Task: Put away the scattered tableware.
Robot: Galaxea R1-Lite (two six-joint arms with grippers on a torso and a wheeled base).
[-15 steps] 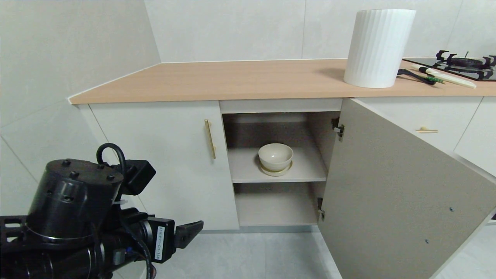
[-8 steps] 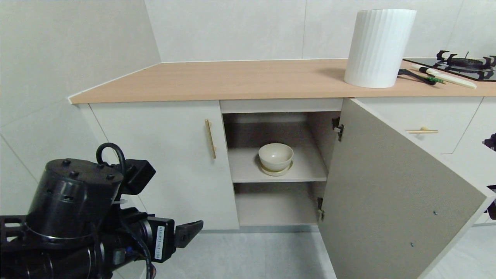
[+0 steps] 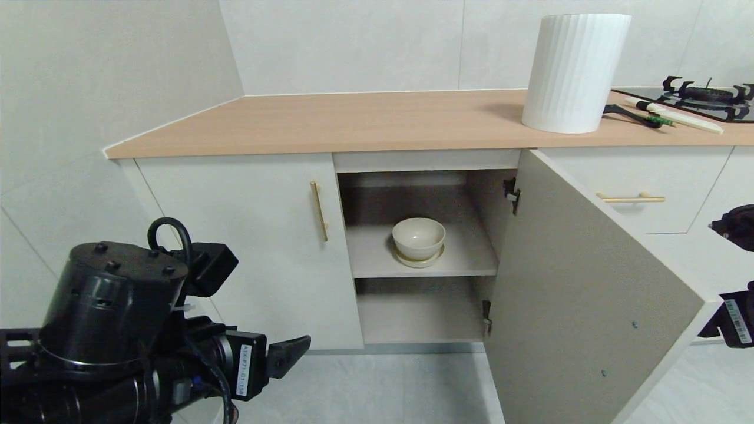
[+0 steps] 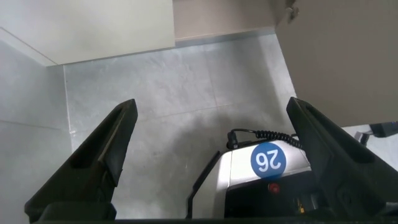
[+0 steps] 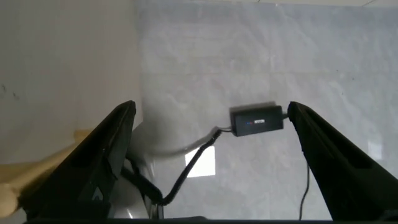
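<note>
A cream bowl [image 3: 419, 236] sits on a small plate [image 3: 419, 259] on the middle shelf of the open cabinet [image 3: 377, 253]. The cabinet door [image 3: 583, 294] stands swung out to the right. My left gripper [image 3: 288, 355] hangs low at the front left, above the floor and far from the shelf. In the left wrist view it [image 4: 211, 155] is open and holds nothing. My right gripper [image 3: 733, 274] is at the right edge, just beyond the door's free edge. It [image 5: 208, 162] is open over the floor, with the door face [image 5: 62, 62] and a gold handle [image 5: 31, 180] beside it.
On the wooden counter [image 3: 353, 121] stand a tall white ribbed container [image 3: 576, 70], a few utensils [image 3: 665, 115] and a gas hob [image 3: 707, 94]. The cabinet's left door with its gold handle [image 3: 318, 211] is closed. A drawer handle [image 3: 630, 198] shows behind the open door.
The open door has swung partway towards the cabinet, uncovering the drawer handle. My right gripper has come into view at the right edge. The left arm and bowl have stayed put.
</note>
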